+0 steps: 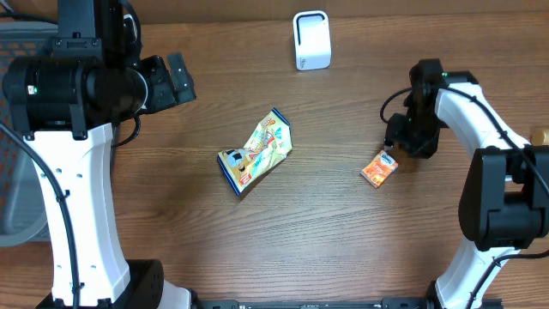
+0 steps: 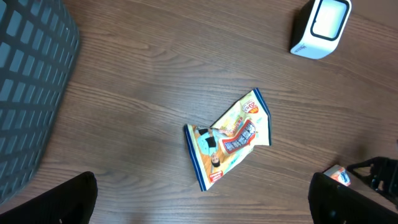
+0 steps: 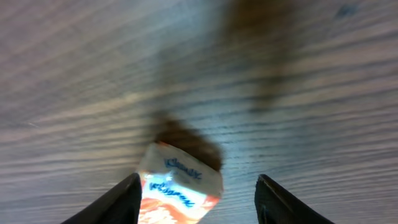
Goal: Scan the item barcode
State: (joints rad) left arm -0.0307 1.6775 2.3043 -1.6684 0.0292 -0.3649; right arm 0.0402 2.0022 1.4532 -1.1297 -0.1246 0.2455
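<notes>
Glossy plastic pouch (image 1: 257, 151) and orange packet (image 1: 378, 168) on matt wood-grain table (image 1: 343, 240).

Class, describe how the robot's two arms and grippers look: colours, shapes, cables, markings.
The left arm and right arm have smooth white link shells with rounded black joint housings. Thin black cables loop beside them, and a small green light shows on each. Both grippers' fingers are black tapering wedges.
</notes>
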